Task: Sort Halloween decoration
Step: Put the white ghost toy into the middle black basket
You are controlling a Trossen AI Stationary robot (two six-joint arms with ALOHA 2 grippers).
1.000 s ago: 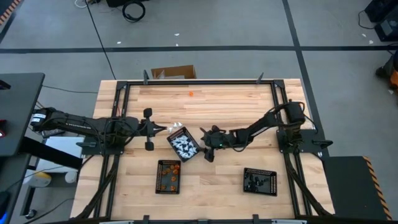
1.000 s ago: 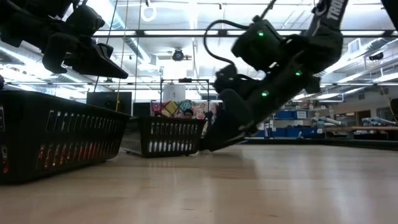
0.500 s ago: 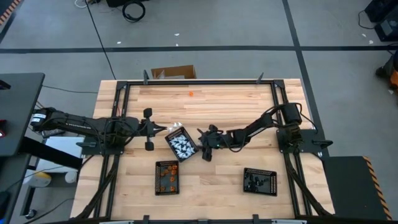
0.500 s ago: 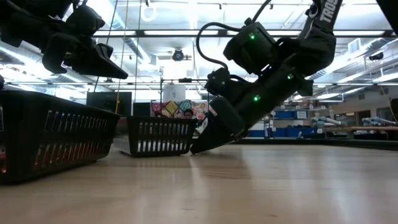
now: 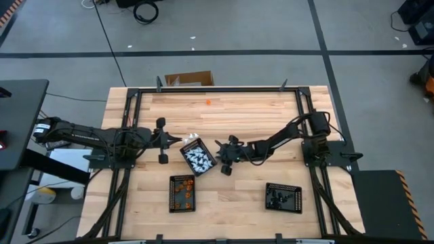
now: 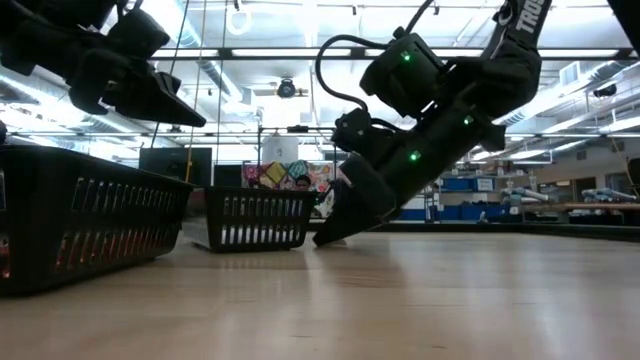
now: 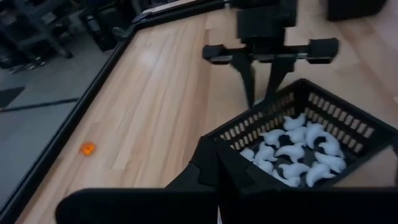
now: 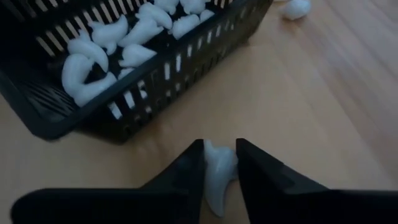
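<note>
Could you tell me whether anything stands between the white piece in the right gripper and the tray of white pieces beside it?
Only the tray's own slotted wall. The white piece sits between the right gripper fingers on the table, just outside the tray of white pieces, so it must go over that wall.

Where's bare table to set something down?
Bare wood: the far strip around the stray orange piece, and between the orange tray and black tray. Crowded mid-table: white tray, right gripper closing on a white piece.

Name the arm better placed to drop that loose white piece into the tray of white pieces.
Right. Its hand already pinches the white piece beside the tray; the left hand waits shut on the tray's far side.
</note>
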